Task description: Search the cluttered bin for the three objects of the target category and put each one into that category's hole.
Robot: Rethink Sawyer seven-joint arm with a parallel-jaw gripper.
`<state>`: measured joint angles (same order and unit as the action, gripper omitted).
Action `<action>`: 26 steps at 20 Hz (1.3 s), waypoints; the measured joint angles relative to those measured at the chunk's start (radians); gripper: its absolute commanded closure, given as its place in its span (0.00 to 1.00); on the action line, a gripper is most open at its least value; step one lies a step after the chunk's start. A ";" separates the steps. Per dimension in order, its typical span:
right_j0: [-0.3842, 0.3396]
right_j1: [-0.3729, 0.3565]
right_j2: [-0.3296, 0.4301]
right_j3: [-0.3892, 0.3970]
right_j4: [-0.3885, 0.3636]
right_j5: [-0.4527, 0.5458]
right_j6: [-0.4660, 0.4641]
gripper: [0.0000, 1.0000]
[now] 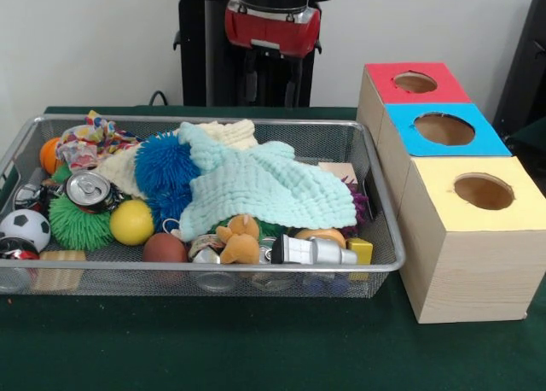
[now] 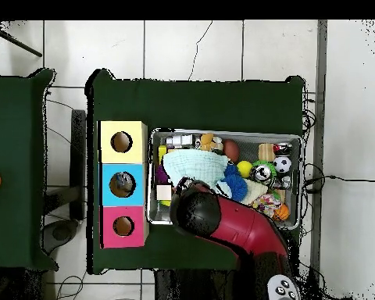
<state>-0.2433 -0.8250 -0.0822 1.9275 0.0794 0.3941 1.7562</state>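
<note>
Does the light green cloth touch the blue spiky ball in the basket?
Touching. The front view shows the cloth lying over the blue ball's right side, with no gap between them.

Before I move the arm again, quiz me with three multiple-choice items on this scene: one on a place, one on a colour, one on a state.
1. Where does the pale green cloth lie?
A. In the bin, over other items
B. On the yellow box
C. On the bare table

2. Which box top lies between the other two?
A. Red
B. Yellow
C. Blue

3. How does the soda can sit?
A. Upright outside the bin
B. Tipped among the toys, top showing
C. Inside a box hole

Answers:
1 A, it drapes across the bin's middle.
2 C, the blue box sits between the red box and the yellow box.
3 B, its top faces the front camera.
</note>
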 measured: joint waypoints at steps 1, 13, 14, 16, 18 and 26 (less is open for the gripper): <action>-0.002 -0.009 0.000 0.000 -0.018 0.013 0.000 0.00; -0.170 -0.062 0.058 -0.026 -0.232 0.131 0.000 0.00; -0.181 -0.058 0.065 -0.030 -0.251 0.125 0.000 0.00; -0.203 -0.043 0.078 -0.034 -0.292 0.097 0.000 0.00; -0.211 -0.027 0.087 -0.034 -0.314 0.069 0.000 0.00; -0.198 0.029 0.129 -0.032 -0.370 -0.007 0.000 0.00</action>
<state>-0.4413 -0.7964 0.0464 1.8954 -0.2906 0.3873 1.7560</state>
